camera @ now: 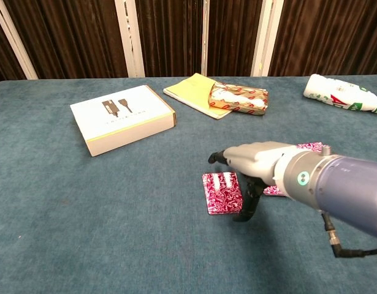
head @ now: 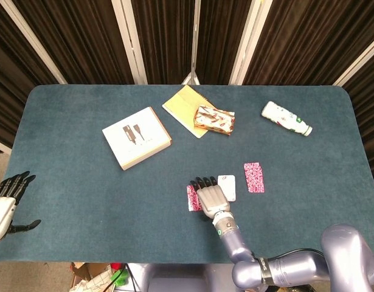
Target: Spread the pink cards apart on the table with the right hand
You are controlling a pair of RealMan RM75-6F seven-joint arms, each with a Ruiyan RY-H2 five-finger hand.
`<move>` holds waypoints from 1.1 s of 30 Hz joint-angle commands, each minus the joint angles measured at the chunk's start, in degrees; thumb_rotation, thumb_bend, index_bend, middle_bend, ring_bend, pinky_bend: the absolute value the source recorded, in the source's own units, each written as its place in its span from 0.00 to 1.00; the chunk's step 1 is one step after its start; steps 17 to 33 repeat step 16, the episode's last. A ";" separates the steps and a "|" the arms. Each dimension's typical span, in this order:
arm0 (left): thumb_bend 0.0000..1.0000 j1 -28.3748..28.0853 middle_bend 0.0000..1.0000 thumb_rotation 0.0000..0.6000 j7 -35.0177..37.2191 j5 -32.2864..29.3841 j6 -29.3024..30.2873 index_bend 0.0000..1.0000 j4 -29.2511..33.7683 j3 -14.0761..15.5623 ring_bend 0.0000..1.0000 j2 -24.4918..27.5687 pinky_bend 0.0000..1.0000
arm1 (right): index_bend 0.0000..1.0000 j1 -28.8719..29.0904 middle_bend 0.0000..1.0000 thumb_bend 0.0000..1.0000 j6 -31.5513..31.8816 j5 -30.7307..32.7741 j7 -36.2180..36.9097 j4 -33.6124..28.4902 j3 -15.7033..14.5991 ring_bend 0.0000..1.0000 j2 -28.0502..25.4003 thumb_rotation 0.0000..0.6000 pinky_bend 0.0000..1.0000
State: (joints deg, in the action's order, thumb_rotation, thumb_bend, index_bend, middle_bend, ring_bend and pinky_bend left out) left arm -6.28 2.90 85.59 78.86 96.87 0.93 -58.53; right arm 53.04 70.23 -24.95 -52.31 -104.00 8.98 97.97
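Observation:
Three cards lie near the table's front middle. One pink card [head: 190,198] [camera: 221,192] lies flat at the left. A white-faced card [head: 227,187] sits in the middle, and another pink card [head: 253,177] [camera: 311,147] lies at the right. My right hand [head: 210,195] [camera: 257,160] hovers over the left pink card's right edge. Its fingers stretch forward above the card, holding nothing, and its thumb points down to the cloth beside the card. A further pink edge [camera: 274,191] peeks from behind the hand. My left hand [head: 5,205] hangs off the table's left front corner, fingers spread.
A white box [head: 136,137] [camera: 122,118] lies at the back left. A yellow notepad [head: 182,107] with a wrapped snack pack [head: 214,119] [camera: 240,99] on it sits at the back middle. A white bottle [head: 286,118] [camera: 342,94] lies at the back right.

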 commanded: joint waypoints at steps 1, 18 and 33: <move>0.00 0.04 0.00 1.00 0.04 -0.01 0.09 0.00 -0.04 -0.03 0.00 0.01 0.00 | 0.00 -1.30 0.00 0.24 2.12 -4.41 0.85 -1.82 -1.41 0.00 -3.17 1.00 0.00; 0.00 0.81 0.00 1.00 -3.38 1.38 1.80 0.00 -0.51 0.53 0.00 -0.92 0.00 | 0.00 -19.88 0.00 0.24 10.85 -32.79 23.32 -10.81 -16.79 0.00 -29.20 1.00 0.00; 0.00 0.81 0.00 1.00 -3.38 1.38 1.80 0.00 -0.51 0.53 0.00 -0.92 0.00 | 0.00 -19.88 0.00 0.24 10.85 -32.79 23.32 -10.81 -16.79 0.00 -29.20 1.00 0.00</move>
